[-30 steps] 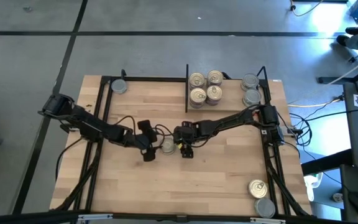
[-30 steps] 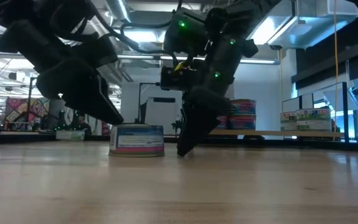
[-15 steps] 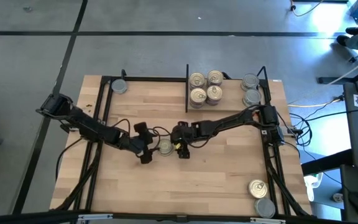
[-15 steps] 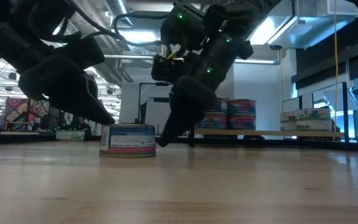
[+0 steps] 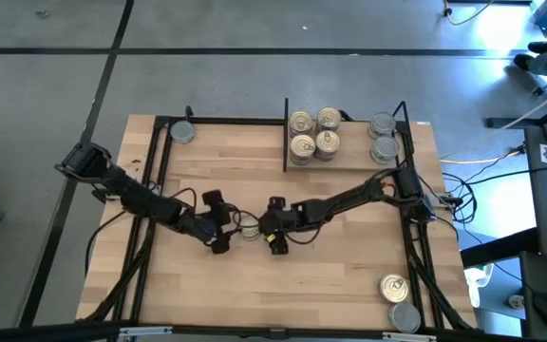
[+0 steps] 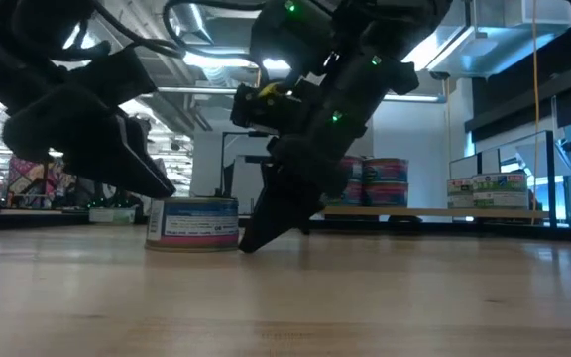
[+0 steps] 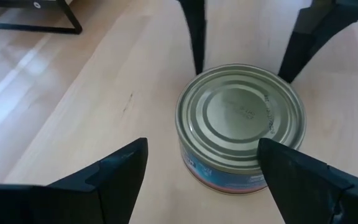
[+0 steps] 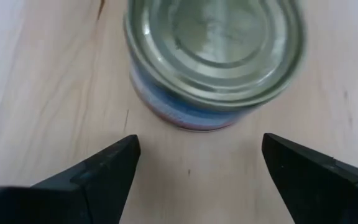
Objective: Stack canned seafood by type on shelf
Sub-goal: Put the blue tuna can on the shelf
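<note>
One low round tin (image 5: 248, 229) with a ringed grey lid and a blue and pink label stands flat on the wooden tabletop (image 5: 330, 275), between my two grippers. My left gripper (image 5: 226, 234) is open just left of it; the tin (image 7: 241, 124) lies beyond its fingertips. My right gripper (image 5: 270, 234) is open on the tin's right side, slanting down. The shelf (image 5: 235, 152) runs along the far edge; gold-lidded tins (image 5: 313, 135) stand right of its black divider (image 5: 285, 133), and grey-lidded tins (image 5: 383, 138) stand farther right. My right gripper stays open, and its two fingertips (image 7: 196, 65) stop just short of the tin's right-hand rim (image 7: 205, 76). The fingers come slanting down from the table's right, and one tip (image 6: 248, 244) sits low beside the tin's wall (image 6: 228, 224). The tin stands upright on its base.
A single grey-lidded tin (image 5: 182, 132) sits in the table's far left corner. Two more tins (image 5: 393, 285) (image 5: 405, 316) lie near the table's near right corner. Thin black bars (image 5: 160, 190) edge the planks on both sides, and cables trail from both arms.
The lone tin has slid along the tabletop toward the left and slightly toward the near edge, staying upright. My right gripper has followed it leftward, tipping a little. My left gripper has drawn back toward the left. Both have stayed open.
</note>
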Available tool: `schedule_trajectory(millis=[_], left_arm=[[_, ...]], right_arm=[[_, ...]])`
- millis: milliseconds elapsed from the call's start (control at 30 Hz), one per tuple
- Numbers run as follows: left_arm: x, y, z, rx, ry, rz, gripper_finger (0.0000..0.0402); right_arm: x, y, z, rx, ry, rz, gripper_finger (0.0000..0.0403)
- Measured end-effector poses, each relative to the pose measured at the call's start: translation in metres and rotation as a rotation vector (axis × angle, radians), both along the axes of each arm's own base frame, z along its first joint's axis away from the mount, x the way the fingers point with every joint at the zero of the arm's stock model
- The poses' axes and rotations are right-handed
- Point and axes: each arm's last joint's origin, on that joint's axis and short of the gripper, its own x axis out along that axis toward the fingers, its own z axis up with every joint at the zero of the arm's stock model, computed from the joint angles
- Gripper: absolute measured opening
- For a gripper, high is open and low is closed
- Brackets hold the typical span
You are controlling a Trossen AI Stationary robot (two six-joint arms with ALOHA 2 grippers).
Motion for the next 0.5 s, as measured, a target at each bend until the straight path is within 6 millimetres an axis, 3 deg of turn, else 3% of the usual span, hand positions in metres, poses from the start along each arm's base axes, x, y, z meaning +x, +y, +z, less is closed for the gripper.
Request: schedule_trajectory(millis=[500], left_arm=[[-0.04, -0.003, -0.024, -0.138, -0.188, 0.033, 0.0304]], right_arm=[[0.005, 0.005, 0.001, -0.019, -0.073, 0.005, 0.0342]])
